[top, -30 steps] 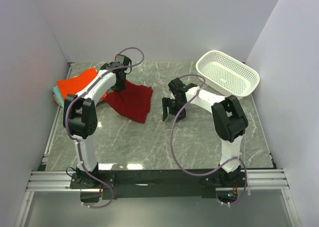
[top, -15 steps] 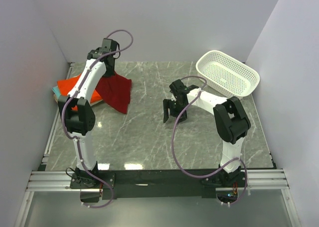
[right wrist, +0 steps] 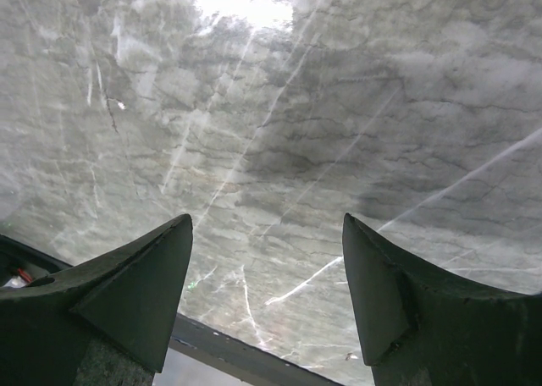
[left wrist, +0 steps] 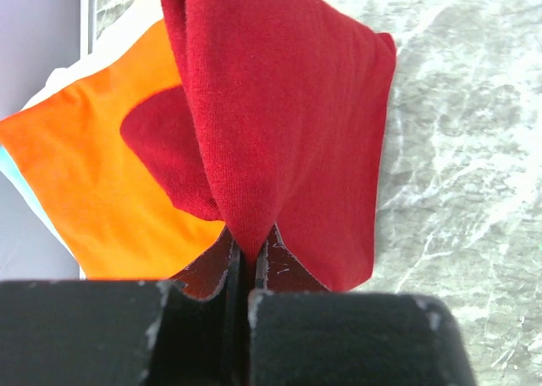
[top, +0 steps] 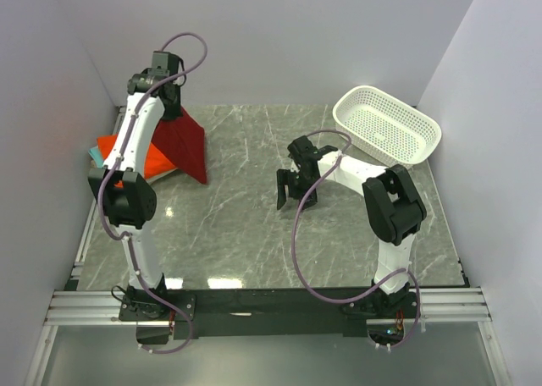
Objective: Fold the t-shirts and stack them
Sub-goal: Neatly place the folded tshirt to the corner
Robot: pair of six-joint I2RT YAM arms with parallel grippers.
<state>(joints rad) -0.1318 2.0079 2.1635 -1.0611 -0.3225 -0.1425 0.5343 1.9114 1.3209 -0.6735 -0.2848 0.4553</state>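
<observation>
Left gripper (left wrist: 248, 255) clamped red shirt (left wrist: 288, 107) high at far left; cloth slanted down toward the front right, partly over orange shirt (left wrist: 93, 166). Right gripper (top: 292, 191) splayed, empty, well apart.

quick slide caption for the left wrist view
Left gripper shut on a bunched fold of the crimson t-shirt, with the orange t-shirt and marble tabletop behind it.

The jaws pinch a fold of the crimson t-shirt (left wrist: 284, 107), which partly covers the orange t-shirt (left wrist: 80, 170)
</observation>
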